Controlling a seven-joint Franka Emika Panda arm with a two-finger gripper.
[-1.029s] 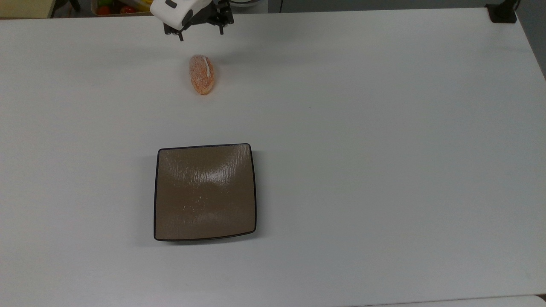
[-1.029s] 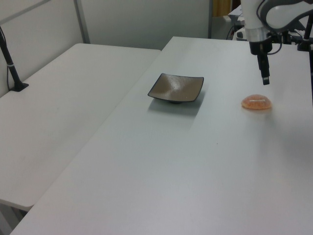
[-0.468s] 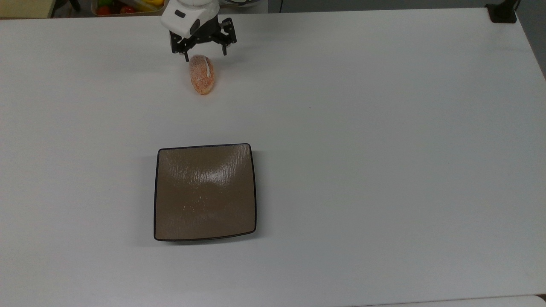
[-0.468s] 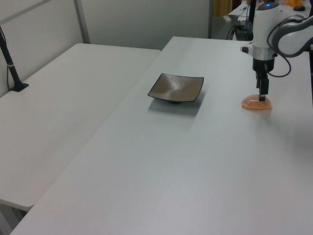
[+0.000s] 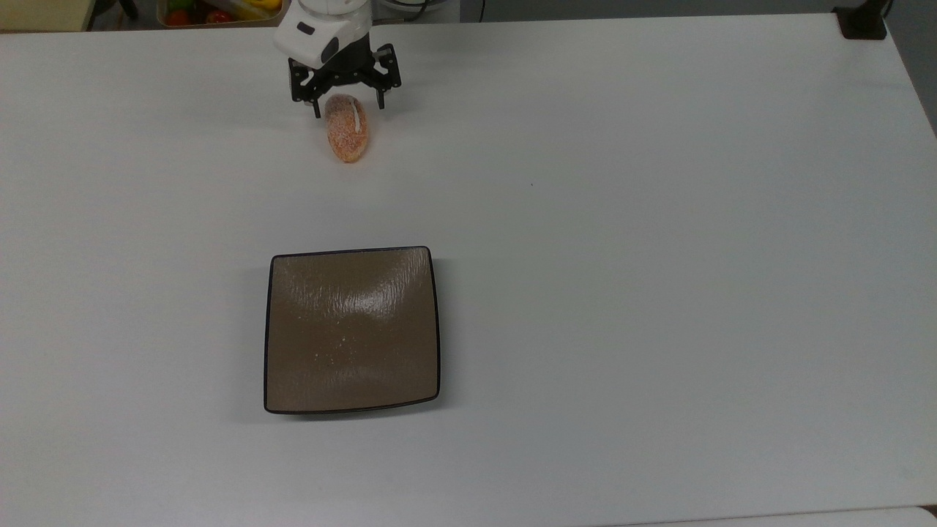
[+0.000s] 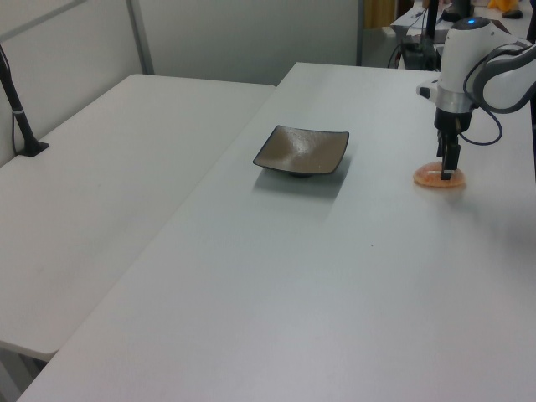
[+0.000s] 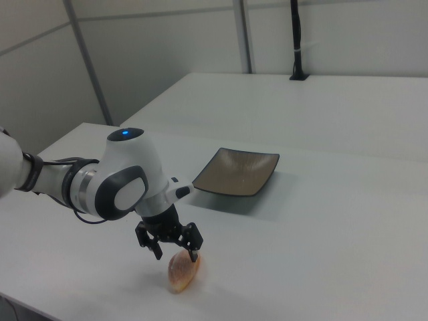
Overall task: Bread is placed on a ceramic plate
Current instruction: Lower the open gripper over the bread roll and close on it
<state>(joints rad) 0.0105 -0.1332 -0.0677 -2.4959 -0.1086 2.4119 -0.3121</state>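
The gripper [image 5: 347,107] straddles the bread's [image 5: 347,130] far end, jaws spread, one finger either side; contact is hard to judge. The bread lies on the table [image 5: 659,219], well apart from the plate [image 5: 351,329].

The bread [image 5: 347,129] lies on the table [image 5: 659,219] — well above the ceramic plate [image 5: 351,331] in the top view. The gripper [image 5: 348,107] straddles the bread's upper end.

pretty even, bright overhead light, soft faint shadows under the ceramic plate [image 5: 351,329] and gripper [image 5: 348,107], white glare streak on the plate's glossy surface, slightly grainy overall
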